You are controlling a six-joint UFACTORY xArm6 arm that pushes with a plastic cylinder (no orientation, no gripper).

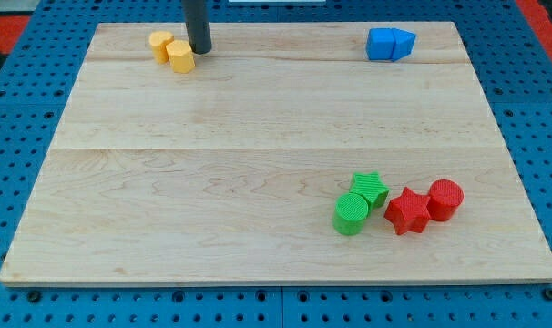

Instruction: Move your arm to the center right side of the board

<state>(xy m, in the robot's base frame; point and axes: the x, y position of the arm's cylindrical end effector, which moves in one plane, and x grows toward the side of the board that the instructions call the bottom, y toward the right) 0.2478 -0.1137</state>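
My tip rests on the wooden board near the view's top left, just right of two yellow blocks that touch each other. A blue block pair, a cube and a wedge-like piece, sits near the view's top right. At the view's lower right lie a green star, a green cylinder, a red star and a red cylinder, close together. The tip is far from these.
The board lies on a blue pegboard table. Its right edge runs down the view's right side.
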